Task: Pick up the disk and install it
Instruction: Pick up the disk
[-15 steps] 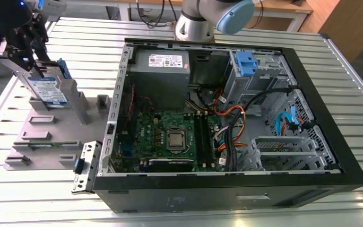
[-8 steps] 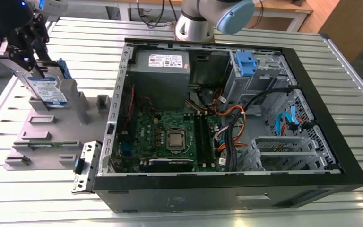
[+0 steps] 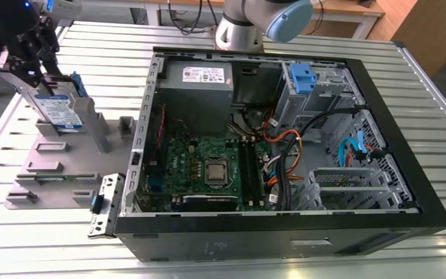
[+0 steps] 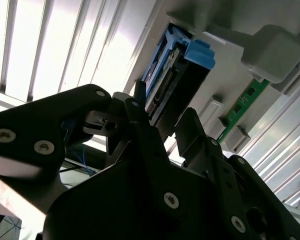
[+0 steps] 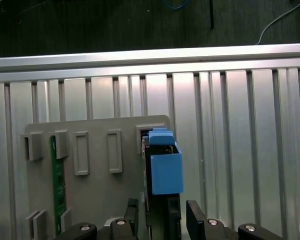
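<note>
Gripper (image 5: 162, 212) spread astride disk (image 3: 58, 110), upright in holder (image 3: 53, 174); lifting and installing in case (image 3: 246, 244) remain.

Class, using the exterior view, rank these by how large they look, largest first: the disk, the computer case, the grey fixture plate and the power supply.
1. computer case
2. grey fixture plate
3. power supply
4. disk, standing upright in the fixture plate, looks clearly smallest
</note>
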